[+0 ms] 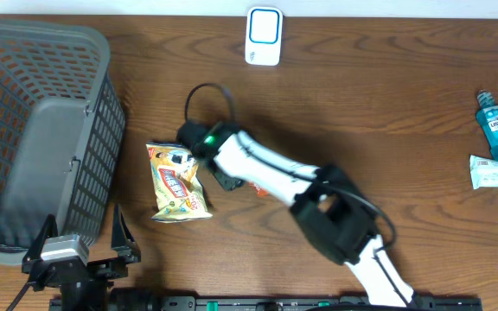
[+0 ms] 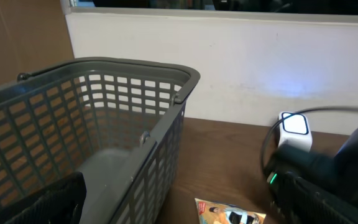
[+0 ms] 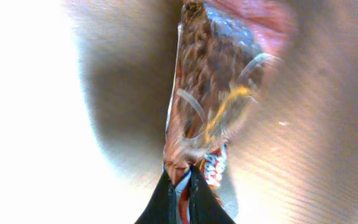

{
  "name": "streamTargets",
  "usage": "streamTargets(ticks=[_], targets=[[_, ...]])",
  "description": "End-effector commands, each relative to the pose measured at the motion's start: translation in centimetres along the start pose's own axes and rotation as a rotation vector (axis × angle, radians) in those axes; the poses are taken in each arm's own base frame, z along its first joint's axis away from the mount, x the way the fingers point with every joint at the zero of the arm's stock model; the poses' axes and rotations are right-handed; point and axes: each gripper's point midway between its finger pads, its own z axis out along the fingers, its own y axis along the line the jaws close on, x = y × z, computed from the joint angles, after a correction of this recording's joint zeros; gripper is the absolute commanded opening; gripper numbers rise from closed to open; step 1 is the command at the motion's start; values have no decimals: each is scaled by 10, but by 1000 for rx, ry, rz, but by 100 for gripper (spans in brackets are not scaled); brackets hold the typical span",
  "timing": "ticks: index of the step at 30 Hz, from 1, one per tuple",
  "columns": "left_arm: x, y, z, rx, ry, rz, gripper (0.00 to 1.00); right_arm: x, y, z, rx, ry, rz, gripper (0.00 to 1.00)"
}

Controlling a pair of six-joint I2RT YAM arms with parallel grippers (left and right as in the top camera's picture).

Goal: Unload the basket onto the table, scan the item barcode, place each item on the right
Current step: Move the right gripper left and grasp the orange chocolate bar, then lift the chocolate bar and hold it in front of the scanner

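Overhead: right hand (image 1: 209,173) closed on a small orange-red packet; the snack bag (image 1: 178,183) lies on the table (image 1: 361,112) just beside it. Left hand (image 1: 80,235) open, next to the basket (image 1: 102,130). Left wrist: bag corner visible ahead. Right wrist: fingertips (image 3: 163,200) pinch the small packet.

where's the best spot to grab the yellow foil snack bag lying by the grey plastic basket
Pinch its thin edge on the side away from the grey plastic basket. The yellow foil snack bag lies flat on the wooden table, so only a rim gives purchase, and the basket crowds its other side. The right gripper is shut on a separate small orange-red packet.
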Motion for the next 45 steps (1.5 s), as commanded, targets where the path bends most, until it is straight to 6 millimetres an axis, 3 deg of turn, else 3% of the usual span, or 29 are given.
streamTargets(ticks=[1, 4, 12, 20, 28, 30, 38, 41, 43, 45], targets=[[-2, 2, -1, -8, -10, -10, 98, -9, 30, -75, -537, -70, -90, 1], [-3, 2, -1, -8, -12, -10, 98, -6, 28, -98, -797, -74, -105, 1], [-3, 1, -1, -8, -12, -10, 98, 9, 29, -124, -1274, -114, -120, 1], [-3, 2, -1, -8, -12, -10, 98, 17, 22, -186, -1823, -153, 22, 1], [-3, 2, -1, -8, -12, -10, 98, 33, 23, -190, -1801, 441, 469, 1], [-3, 2, -1, -8, -12, -10, 98, 36, 23, -192, -1791, 504, 517, 1], [-3, 2, -1, -8, -12, -10, 98, 37, 22, -192, -1790, 504, 518, 1], [-3, 2, -1, -8, -12, -10, 98, 36, 24, -186, -1781, 397, 431, 1], [-3, 2, -1, -8, -12, -10, 98, 33, 26, -176, -1746, 266, 319, 1], [-3, 2, -1, -8, -12, -10, 98, 34, 29, -148, -1594, 183, 223, 1]])
